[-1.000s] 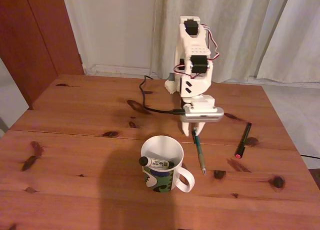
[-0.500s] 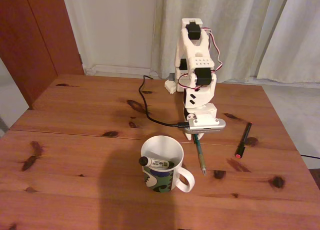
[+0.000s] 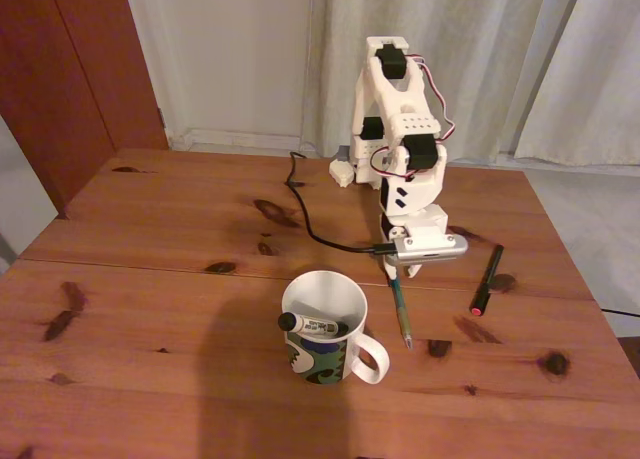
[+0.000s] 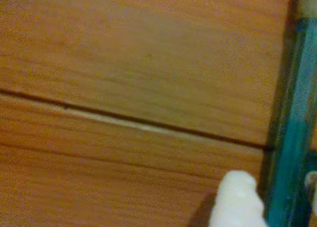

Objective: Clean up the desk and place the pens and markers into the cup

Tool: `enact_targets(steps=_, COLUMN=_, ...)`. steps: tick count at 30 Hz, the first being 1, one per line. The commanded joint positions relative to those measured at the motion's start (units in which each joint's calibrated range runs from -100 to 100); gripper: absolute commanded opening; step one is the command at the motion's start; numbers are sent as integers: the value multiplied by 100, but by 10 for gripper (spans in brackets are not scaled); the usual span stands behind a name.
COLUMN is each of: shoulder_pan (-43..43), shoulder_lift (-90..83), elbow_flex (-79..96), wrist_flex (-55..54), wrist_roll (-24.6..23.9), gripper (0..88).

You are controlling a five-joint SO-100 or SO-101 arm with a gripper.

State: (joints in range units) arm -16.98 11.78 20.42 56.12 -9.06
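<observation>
**Arm lowered over the teal pen on the wooden table**

Pale curtains and a reddish door panel are seen behind the reddish-brown plank table [image 3: 150,239], whose dark knots and cross seam are laid out whole in the fixed view. Near the front, the camouflage-patterned cup [image 3: 325,351] is shown upright with its handle turned toward the right of that view, and the white-barrelled marker [image 3: 312,325] is seen lying inside it, its black cap resting at the left rim. The teal pen [image 3: 401,314] is shown flat on the table just right of the cup, tip toward the camera, and the black pen with a pink-red end [image 3: 486,279] lies well apart to the right. The white arm is bent down over the far end of the teal pen, with the hand [image 3: 396,275] low at the table and largely hidden under the wrist housing.

What is hidden there is partly supplied by the wrist view: the teal pen [image 4: 292,133] is seen close up, running along the right edge across the table seam, with a white fingertip [image 4: 237,203] just left of the barrel. A sliver of something pale is seen on the pen's other side. Whether the fingers are pressed on the pen or merely beside it cannot be told.
</observation>
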Motion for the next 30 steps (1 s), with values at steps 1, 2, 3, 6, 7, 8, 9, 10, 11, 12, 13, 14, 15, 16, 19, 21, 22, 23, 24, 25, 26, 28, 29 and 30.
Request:
enact_targets(steps=1, shoulder_pan=21, shoulder_lift=-15, elbow_flex=-230, wrist_flex=27, wrist_roll=0, gripper=108)
enact_targets(steps=2, shoulder_pan=21, shoulder_lift=-15, elbow_flex=-239, wrist_flex=27, wrist_roll=5, gripper=108)
enact_targets(steps=3, shoulder_pan=45, shoulder_lift=-15, elbow_flex=-239, wrist_flex=27, wrist_roll=15, gripper=108)
enact_targets(steps=6, shoulder_pan=166, shoulder_lift=-15, elbow_flex=-239, wrist_flex=10, wrist_roll=36, gripper=108)
enact_targets(steps=7, shoulder_pan=166, shoulder_lift=-15, elbow_flex=-248, wrist_flex=1, wrist_roll=42, gripper=108)
enact_targets(steps=8, shoulder_pan=174, shoulder_lift=-15, elbow_flex=-248, wrist_flex=1, wrist_roll=42, gripper=108)
enact_targets(steps=9, shoulder_pan=206, shoulder_lift=-15, elbow_flex=-248, wrist_flex=1, wrist_roll=42, gripper=108)
enact_targets(steps=10, shoulder_pan=246, shoulder_lift=-15, elbow_flex=-248, wrist_flex=1, wrist_roll=42, gripper=108)
enact_targets(steps=11, shoulder_pan=278, shoulder_lift=-15, elbow_flex=-248, wrist_flex=-7, wrist_roll=47, gripper=108)
enact_targets(steps=12, shoulder_pan=278, shoulder_lift=-15, elbow_flex=-248, wrist_flex=-25, wrist_roll=47, gripper=108)
enact_targets(steps=13, shoulder_pan=286, shoulder_lift=-15, elbow_flex=-239, wrist_flex=-25, wrist_roll=47, gripper=108)
enact_targets(steps=14, shoulder_pan=286, shoulder_lift=-15, elbow_flex=-239, wrist_flex=-25, wrist_roll=47, gripper=108)
enact_targets(steps=15, shoulder_pan=286, shoulder_lift=-15, elbow_flex=-230, wrist_flex=-25, wrist_roll=47, gripper=108)
enact_targets(steps=16, shoulder_pan=286, shoulder_lift=-15, elbow_flex=-230, wrist_flex=-16, wrist_roll=47, gripper=108)
enact_targets(steps=19, shoulder_pan=295, shoulder_lift=-15, elbow_flex=-221, wrist_flex=18, wrist_roll=47, gripper=108)
enact_targets(steps=21, shoulder_pan=295, shoulder_lift=-15, elbow_flex=-140, wrist_flex=1, wrist_roll=47, gripper=108)
enact_targets(steps=22, shoulder_pan=319, shoulder_lift=-15, elbow_flex=-59, wrist_flex=-25, wrist_roll=47, gripper=108)
enact_targets(steps=23, shoulder_pan=327, shoulder_lift=-15, elbow_flex=13, wrist_flex=-42, wrist_roll=47, gripper=108)
enact_targets(steps=24, shoulder_pan=327, shoulder_lift=-15, elbow_flex=77, wrist_flex=-42, wrist_roll=47, gripper=108)
enact_targets(steps=25, shoulder_pan=327, shoulder_lift=-15, elbow_flex=122, wrist_flex=-42, wrist_roll=47, gripper=108)
enact_targets(steps=26, shoulder_pan=327, shoulder_lift=-15, elbow_flex=149, wrist_flex=-42, wrist_roll=47, gripper=108)
enact_targets(steps=28, shoulder_pan=311, shoulder_lift=-15, elbow_flex=158, wrist_flex=-42, wrist_roll=42, gripper=108)
enact_targets(steps=29, shoulder_pan=303, shoulder_lift=-15, elbow_flex=158, wrist_flex=-42, wrist_roll=36, gripper=108)
enact_targets(steps=30, shoulder_pan=303, shoulder_lift=-15, elbow_flex=158, wrist_flex=-42, wrist_roll=31, gripper=108)
